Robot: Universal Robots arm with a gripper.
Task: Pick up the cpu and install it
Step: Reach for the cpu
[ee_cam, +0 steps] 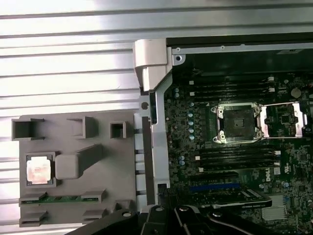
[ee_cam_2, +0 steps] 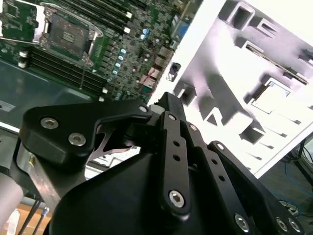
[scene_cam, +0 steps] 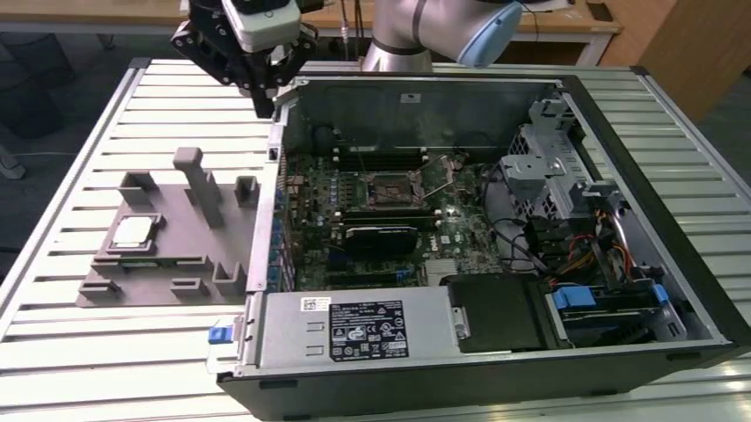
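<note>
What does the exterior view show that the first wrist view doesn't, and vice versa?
The exterior view adds the robot arm behind the case, the power supply, the drive cage, and the tool hanging above the case's far corner on the exterior view's left. The first wrist view adds a top-down look into the open socket, its metal frame swung aside. Both share the cpu resting on the grey fixture, apart from the tool, and the motherboard.

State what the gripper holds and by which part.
Nothing: the cpu lies in the grey fixture, apart from the gripper, which hangs by the edge of the case.
</note>
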